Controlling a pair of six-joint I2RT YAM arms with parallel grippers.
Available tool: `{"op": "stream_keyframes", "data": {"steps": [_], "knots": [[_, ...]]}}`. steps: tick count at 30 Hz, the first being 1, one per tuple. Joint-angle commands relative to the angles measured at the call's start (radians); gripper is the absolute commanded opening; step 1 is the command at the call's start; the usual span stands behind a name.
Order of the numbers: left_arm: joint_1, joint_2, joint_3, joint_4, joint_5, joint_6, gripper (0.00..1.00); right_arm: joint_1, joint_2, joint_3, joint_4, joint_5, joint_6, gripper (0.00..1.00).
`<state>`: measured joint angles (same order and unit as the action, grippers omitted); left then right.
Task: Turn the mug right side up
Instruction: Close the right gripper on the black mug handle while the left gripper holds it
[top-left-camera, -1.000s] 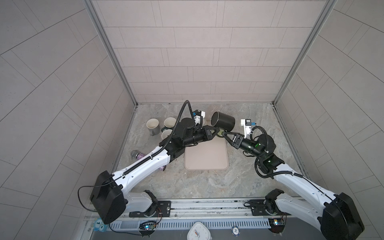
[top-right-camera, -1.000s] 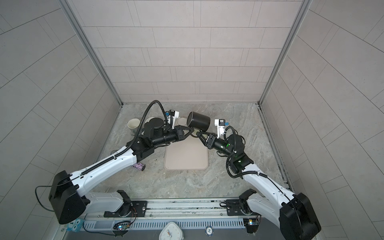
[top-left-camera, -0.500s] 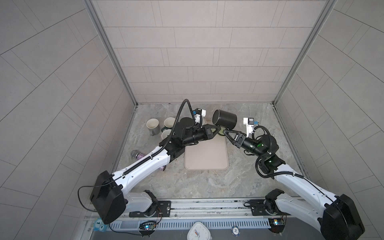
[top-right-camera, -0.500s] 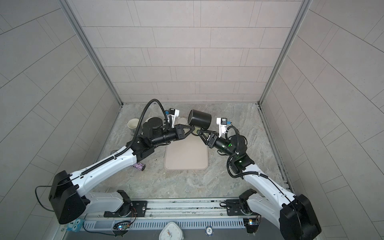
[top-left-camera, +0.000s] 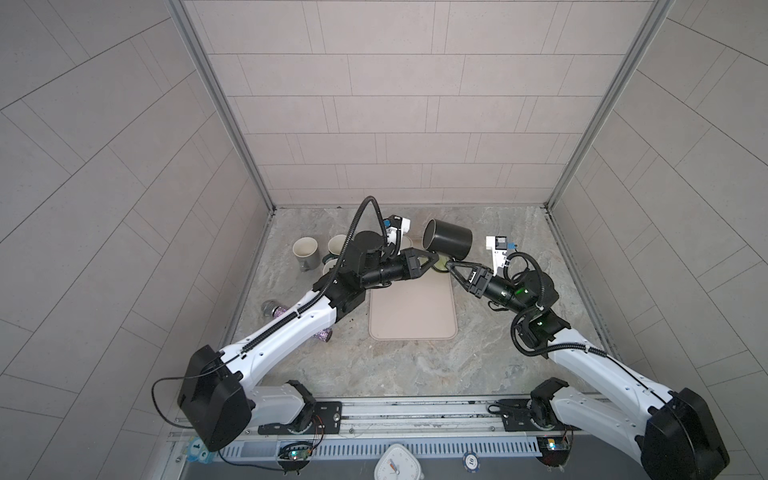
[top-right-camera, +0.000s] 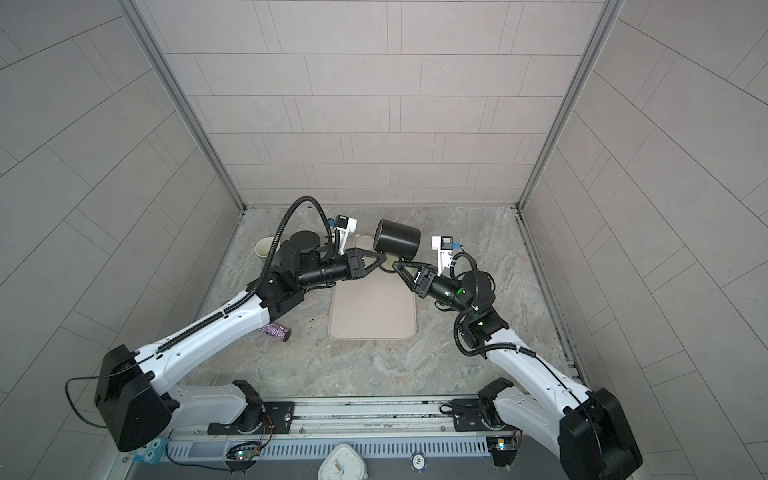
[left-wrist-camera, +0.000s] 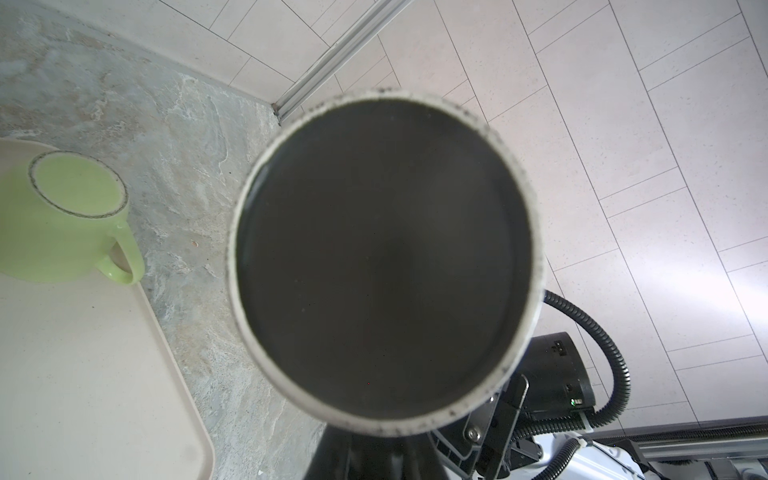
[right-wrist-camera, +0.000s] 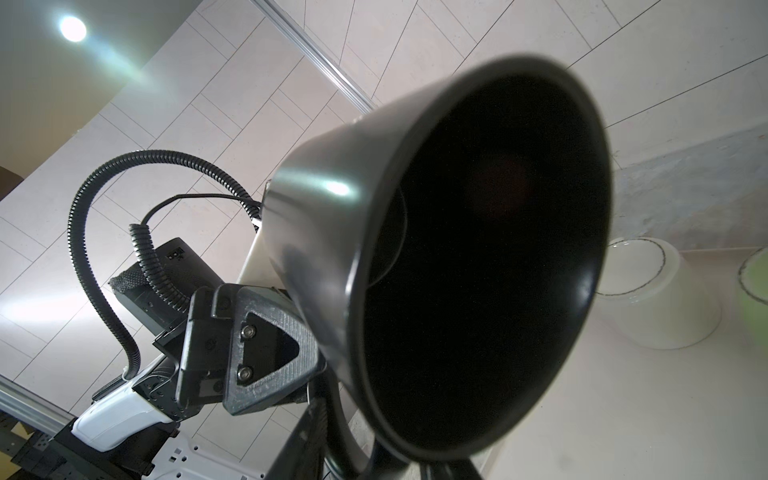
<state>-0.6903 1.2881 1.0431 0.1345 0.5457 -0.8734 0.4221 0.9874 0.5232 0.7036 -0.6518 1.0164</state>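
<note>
- Mug (top-left-camera: 451, 244): off the bench, in the air, upper centre in both top views. It lies on its side, base toward the left arm and mouth toward the right arm. I judge the flip about half done.
- Left fingers (right-wrist-camera: 266, 384): pressed nearly together, pinching the mug low on its wall. The hold is probably on the handle, which is hidden. This grip appears to carry the weight.
- Right fingers (top-left-camera: 459, 268): tips just under the mouth rim, seemingly astride the wall. Cannot tell whether they pinch it or only stand around it. It looks set for a handover to finish the turn.
- Tray (top-left-camera: 411, 316): a green mug (left-wrist-camera: 58, 232) and a white mug (right-wrist-camera: 656, 316) sit upside down at its far end, below the held mug. The height likely keeps it clear of them.
- Bench (top-left-camera: 415, 365): cups (top-left-camera: 305, 251) stand at upper left, close together.
</note>
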Motion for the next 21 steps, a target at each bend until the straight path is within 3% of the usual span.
{"op": "stream_keyframes", "data": {"steps": [1, 3, 7, 13, 17, 21], "knots": [[0.009, -0.012, 0.027, -0.025, 0.017, 0.043, 0.00, -0.005, -0.025, 0.015, 0.164, -0.019, 0.011, 0.35], [0.012, -0.012, 0.026, -0.036, 0.014, 0.051, 0.00, -0.005, -0.024, 0.014, 0.166, -0.022, 0.011, 0.35], [0.014, -0.010, 0.024, -0.040, 0.015, 0.051, 0.00, -0.007, -0.021, 0.015, 0.170, -0.026, 0.010, 0.24], [0.015, -0.010, 0.017, -0.042, 0.014, 0.054, 0.00, -0.006, -0.014, 0.015, 0.181, -0.032, 0.011, 0.23], [0.017, -0.014, 0.013, -0.044, 0.007, 0.057, 0.00, -0.006, -0.019, 0.015, 0.181, -0.034, 0.010, 0.07], [0.021, -0.009, 0.011, -0.044, 0.008, 0.059, 0.00, -0.006, -0.028, 0.015, 0.170, -0.032, 0.005, 0.00]]}}
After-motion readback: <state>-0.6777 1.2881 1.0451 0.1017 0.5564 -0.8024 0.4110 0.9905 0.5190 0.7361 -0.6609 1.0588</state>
